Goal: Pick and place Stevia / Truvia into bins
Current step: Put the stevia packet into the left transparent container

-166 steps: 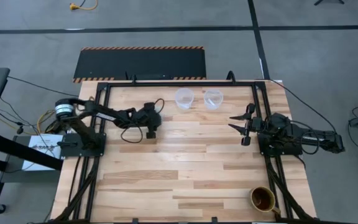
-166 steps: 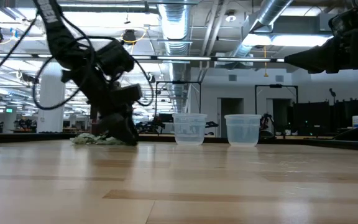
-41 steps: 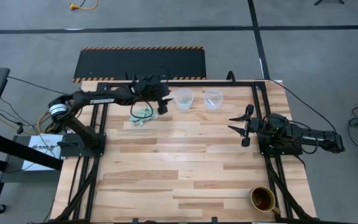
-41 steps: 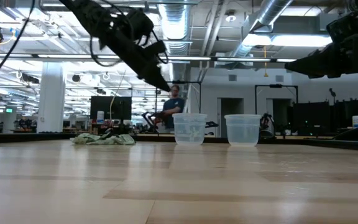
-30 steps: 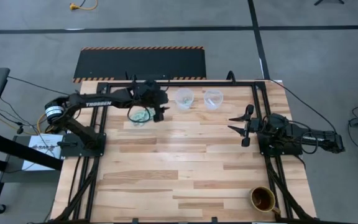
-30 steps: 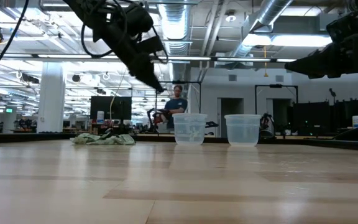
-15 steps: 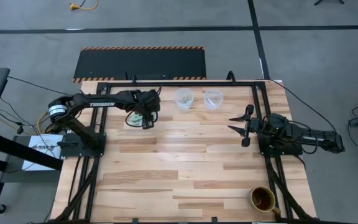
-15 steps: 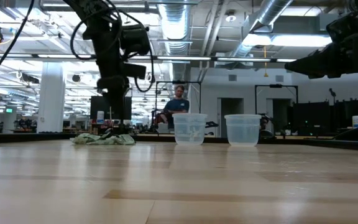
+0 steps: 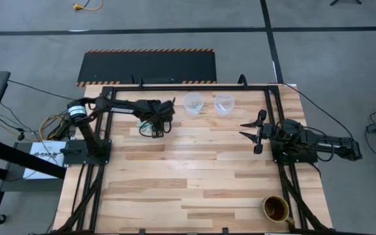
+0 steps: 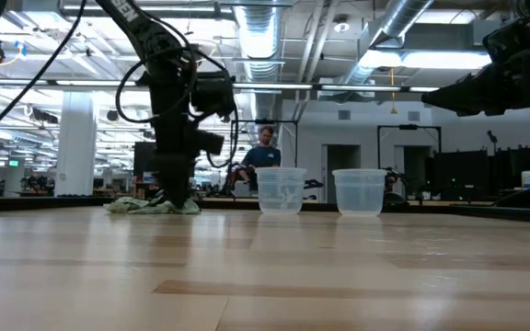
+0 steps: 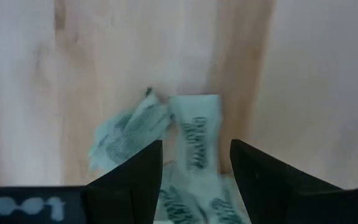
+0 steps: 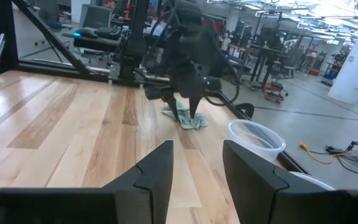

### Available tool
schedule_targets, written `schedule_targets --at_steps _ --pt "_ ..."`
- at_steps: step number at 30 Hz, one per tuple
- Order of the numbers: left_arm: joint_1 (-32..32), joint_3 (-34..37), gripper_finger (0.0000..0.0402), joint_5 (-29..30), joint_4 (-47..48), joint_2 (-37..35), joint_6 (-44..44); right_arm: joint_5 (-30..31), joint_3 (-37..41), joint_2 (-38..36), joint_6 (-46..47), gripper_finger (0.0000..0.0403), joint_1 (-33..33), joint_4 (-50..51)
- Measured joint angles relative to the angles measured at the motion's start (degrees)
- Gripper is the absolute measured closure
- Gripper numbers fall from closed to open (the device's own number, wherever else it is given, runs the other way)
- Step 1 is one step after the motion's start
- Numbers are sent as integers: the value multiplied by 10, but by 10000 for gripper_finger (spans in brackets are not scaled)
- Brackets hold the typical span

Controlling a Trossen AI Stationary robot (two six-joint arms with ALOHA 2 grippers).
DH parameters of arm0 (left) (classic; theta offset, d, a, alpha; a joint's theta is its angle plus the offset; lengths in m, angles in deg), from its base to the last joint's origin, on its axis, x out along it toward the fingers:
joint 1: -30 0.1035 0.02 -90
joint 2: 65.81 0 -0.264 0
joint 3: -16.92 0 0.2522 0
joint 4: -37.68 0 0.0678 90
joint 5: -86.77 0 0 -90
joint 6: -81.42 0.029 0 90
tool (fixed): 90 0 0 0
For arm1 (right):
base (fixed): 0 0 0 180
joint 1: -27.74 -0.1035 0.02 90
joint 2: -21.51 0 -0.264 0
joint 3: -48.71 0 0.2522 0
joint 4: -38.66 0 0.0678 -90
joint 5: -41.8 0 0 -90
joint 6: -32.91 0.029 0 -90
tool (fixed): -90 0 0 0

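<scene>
Straddling crinkly paper packets (pale green)

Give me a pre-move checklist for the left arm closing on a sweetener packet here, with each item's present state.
1. Left gripper open: ok; its fingers stand apart.
2. Packet between the fingers: ok; a white and green packet lies in the gap in the left wrist view.
3. Only one packet in line: not ok; other packets of the pile overlap right beside it.
4. Fingers down at the pile: cannot tell; the low view shows the gripper low over the pile, but contact is unclear.
5. Clear cups upright and unblocked: ok.
6. Right gripper out of the way: ok; it waits at the table's right side.
</scene>
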Motion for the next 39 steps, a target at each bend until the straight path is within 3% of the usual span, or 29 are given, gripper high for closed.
schedule_targets --at_steps 12,27,39 --pt "2 0 234 -11 -7 8 1 0 0 0 0 269 0 0" --pt "2 0 396 -26 -10 8 1 0 0 0 0 269 0 0" --pt "-1 0 388 -26 -12 8 10 0 0 0 0 269 0 0"
